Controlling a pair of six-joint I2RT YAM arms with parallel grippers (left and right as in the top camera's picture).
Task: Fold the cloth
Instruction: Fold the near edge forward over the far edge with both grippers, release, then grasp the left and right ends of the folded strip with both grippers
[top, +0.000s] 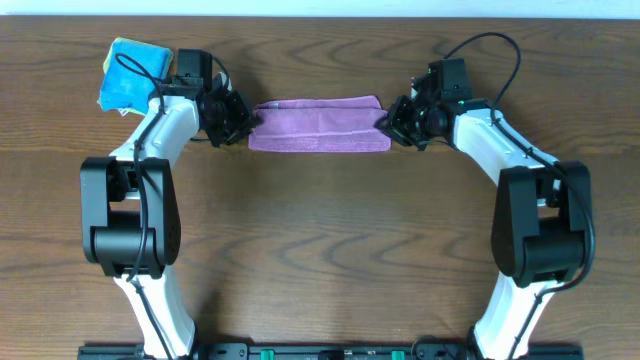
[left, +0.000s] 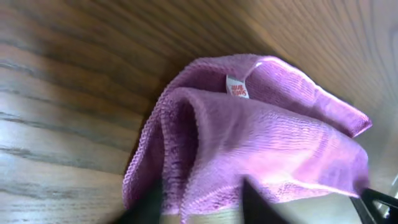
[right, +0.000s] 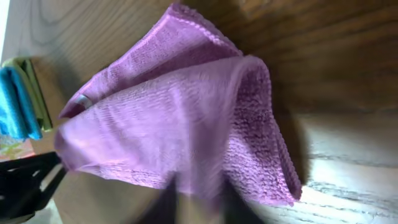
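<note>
The purple cloth (top: 320, 125) lies as a narrow folded strip at the far middle of the table. My left gripper (top: 240, 122) is at its left end and my right gripper (top: 395, 122) at its right end. In the left wrist view the cloth (left: 261, 130) bulges in layers with a white tag showing, and its edge sits between my left fingers (left: 202, 208). In the right wrist view the doubled cloth (right: 180, 118) runs down between my right fingers (right: 199, 199). Both grippers are partly open at the cloth's ends.
A stack of blue and yellow cloths (top: 130, 75) lies at the far left corner, behind my left arm, and shows in the right wrist view (right: 15, 99). Bare wooden table (top: 320, 250) stretches in front of the purple cloth.
</note>
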